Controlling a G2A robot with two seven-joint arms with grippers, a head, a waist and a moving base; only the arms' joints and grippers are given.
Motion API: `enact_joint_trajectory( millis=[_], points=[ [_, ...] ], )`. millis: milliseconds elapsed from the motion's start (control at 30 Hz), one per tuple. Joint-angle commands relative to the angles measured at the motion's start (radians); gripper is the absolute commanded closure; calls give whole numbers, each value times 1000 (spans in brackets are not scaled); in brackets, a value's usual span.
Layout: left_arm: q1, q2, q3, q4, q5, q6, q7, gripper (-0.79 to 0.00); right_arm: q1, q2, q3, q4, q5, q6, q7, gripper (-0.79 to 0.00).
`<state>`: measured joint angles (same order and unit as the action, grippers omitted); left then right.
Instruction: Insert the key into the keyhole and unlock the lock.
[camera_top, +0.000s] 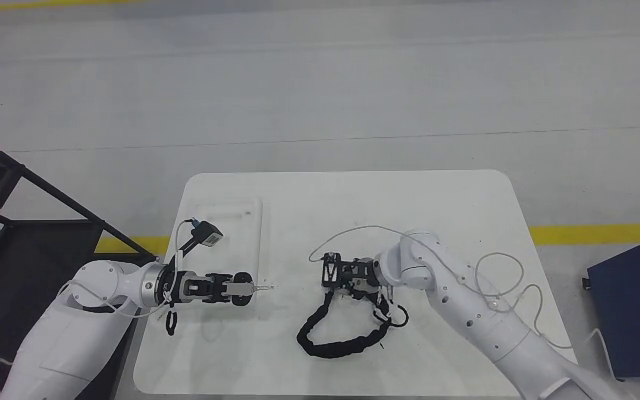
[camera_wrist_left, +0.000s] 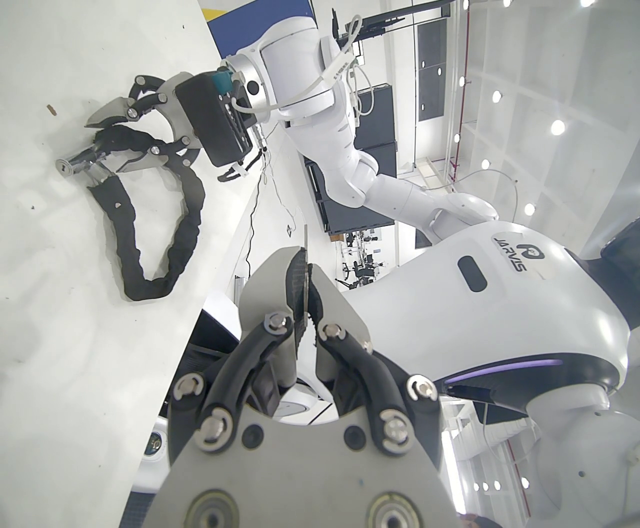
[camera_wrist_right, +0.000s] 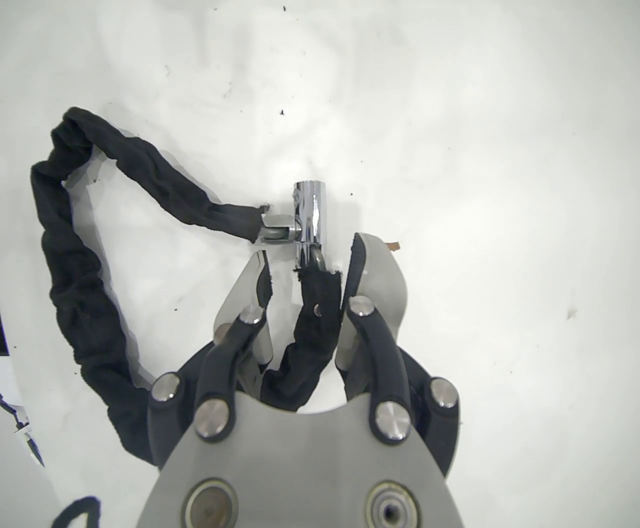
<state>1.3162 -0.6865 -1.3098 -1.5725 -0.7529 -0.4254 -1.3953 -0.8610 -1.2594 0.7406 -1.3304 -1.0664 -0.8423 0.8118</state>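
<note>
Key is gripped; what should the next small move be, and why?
Probably close the right hand on the sleeved chain beside the lock: its fingers straddle it, open, and the key in the left hand is short of the keyhole.

white rounded-corner table (camera_top: 460, 220), black fabric-sleeved chain loop (camera_top: 340, 348) lying near its middle, chrome cylinder lock (camera_wrist_right: 310, 215) joining the chain ends, shallow white rectangular tray (camera_top: 235, 215) well apart, small dark specks (camera_wrist_right: 282, 112) scattered
</note>
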Motion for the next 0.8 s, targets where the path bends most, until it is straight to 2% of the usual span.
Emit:
enact_joint_trajectory(
  millis=[0, 267, 500, 633, 700, 767],
  points=[
    [0, 0, 0, 0, 0, 0, 0, 0, 0, 1, 0, 3, -1, 9, 4, -342],
    [0, 0, 0, 0, 0, 0, 0, 0, 2, 3, -10, 11, 1, 12, 13, -317],
    [0, 0, 0, 0, 0, 0, 0, 0, 2, 7, -16, 18, 2, 10, 24, -231],
    [0, 0, 0, 0, 0, 0, 0, 0, 7, 10, -30, 12, -28, -10, 54, -256],
    [0, 0, 0, 0, 0, 0, 0, 0, 8, 11, -30, 11, -25, -10, 54, -219],
    [0, 0, 0, 0, 0, 0, 0, 0, 10, 12, -33, 7, -33, -10, 62, -77]
  ],
)
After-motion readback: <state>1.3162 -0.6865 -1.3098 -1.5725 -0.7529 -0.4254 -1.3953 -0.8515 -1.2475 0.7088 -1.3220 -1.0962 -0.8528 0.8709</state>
